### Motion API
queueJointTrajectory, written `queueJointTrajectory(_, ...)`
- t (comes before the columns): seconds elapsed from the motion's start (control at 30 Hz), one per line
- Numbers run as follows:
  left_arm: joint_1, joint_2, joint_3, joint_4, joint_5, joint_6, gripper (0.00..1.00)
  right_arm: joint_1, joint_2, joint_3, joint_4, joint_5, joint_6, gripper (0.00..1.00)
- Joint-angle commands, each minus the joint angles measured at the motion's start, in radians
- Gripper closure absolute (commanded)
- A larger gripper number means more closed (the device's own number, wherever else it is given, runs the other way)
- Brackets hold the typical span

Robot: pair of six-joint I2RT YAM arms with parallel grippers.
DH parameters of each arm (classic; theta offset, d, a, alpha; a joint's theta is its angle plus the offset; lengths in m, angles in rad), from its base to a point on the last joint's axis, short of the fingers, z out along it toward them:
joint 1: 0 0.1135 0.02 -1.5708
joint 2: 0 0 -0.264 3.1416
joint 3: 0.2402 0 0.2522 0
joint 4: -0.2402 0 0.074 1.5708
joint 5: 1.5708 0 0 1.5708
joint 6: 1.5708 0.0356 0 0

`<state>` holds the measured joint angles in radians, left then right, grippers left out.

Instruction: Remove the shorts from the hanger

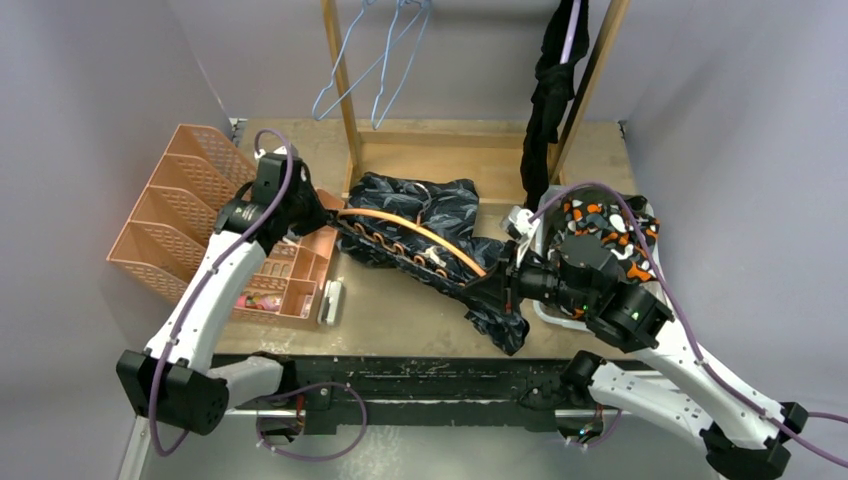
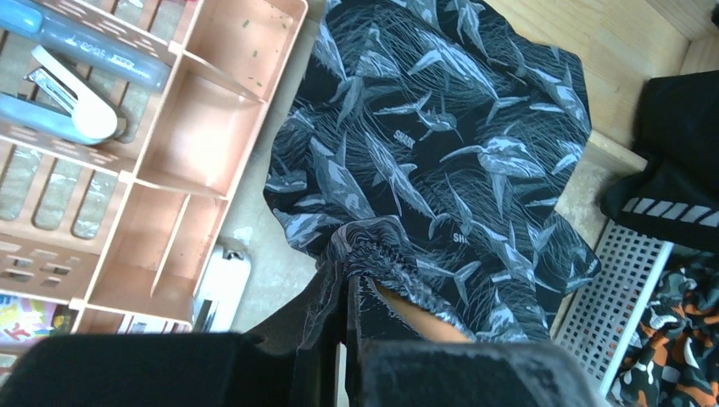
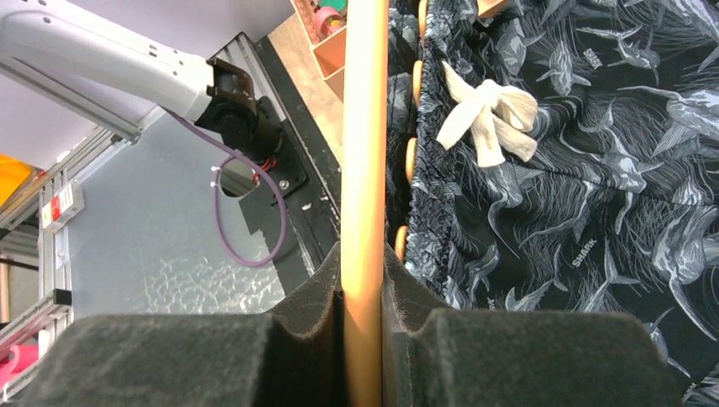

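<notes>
Dark grey-blue fabric, shark print: the shark-print shorts (image 1: 420, 205), one pair, spread on the tabletop (image 1: 400, 320) with the elastic waistband gathered along an orange-tan hanger (image 1: 430, 235). Right pincer (image 1: 500, 278): clenched on the hanger's bar, with the pair lying just ahead of it and to one side of the bar. Left pincer (image 1: 330, 215): clenched on a bunch of the waistband at the hanger's other end, the rest of the pair fanning out ahead of it. Progress, as judged: this pair is down from the wooden rack (image 1: 342, 100) but not yet off its hanger, so the waistband has to be drawn free along the bar. Orange-black-white camouflage shorts (image 1: 600, 222): in a white basket (image 1: 548, 312) beneath the right arm, no hanger visible, apparently done. Black shorts (image 1: 550, 90): hanging on the rack, well beyond the right pincer, not yet handled. Pale blue wire hangers (image 1: 372, 60): two, bare, beyond the left pincer. Olive pair: not seen.
</notes>
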<state>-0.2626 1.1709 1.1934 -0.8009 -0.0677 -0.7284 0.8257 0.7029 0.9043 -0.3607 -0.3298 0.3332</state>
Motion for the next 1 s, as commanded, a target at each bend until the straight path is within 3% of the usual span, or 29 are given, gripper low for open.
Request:
queueJointTrajectory(0.0, 0.124, 0.086, 0.056, 0.056, -0.211, 0.107, 1.0, 0.001, -0.104, 0.007, 0.039, -0.003, 0.017, 1.0)
queueJointTrajectory(0.23, 0.126, 0.06, -0.008, 0.093, -0.122, 0.077, 1.0, 0.001, -0.107, -0.008, 0.107, -0.001, 0.045, 1.0)
queueJointTrajectory(0.67, 0.094, -0.129, -0.29, 0.276, 0.316, 0.056, 1.0, 0.001, 0.044, -0.014, 0.144, -0.018, 0.02, 1.0)
queueJointTrajectory(0.77, 0.02, -0.129, -0.3, 0.247, 0.32, 0.085, 1.0, 0.001, 0.056, -0.011, 0.142, 0.041, 0.04, 1.0)
queueJointTrajectory(0.87, -0.081, -0.12, -0.295, 0.183, 0.208, 0.101, 1.0, 0.001, 0.088, 0.005, 0.112, 0.11, 0.053, 1.0)
queueJointTrajectory(0.97, -0.102, -0.149, -0.333, 0.141, 0.116, 0.07, 0.99, 0.001, 0.127, 0.017, 0.091, 0.106, 0.053, 1.0)
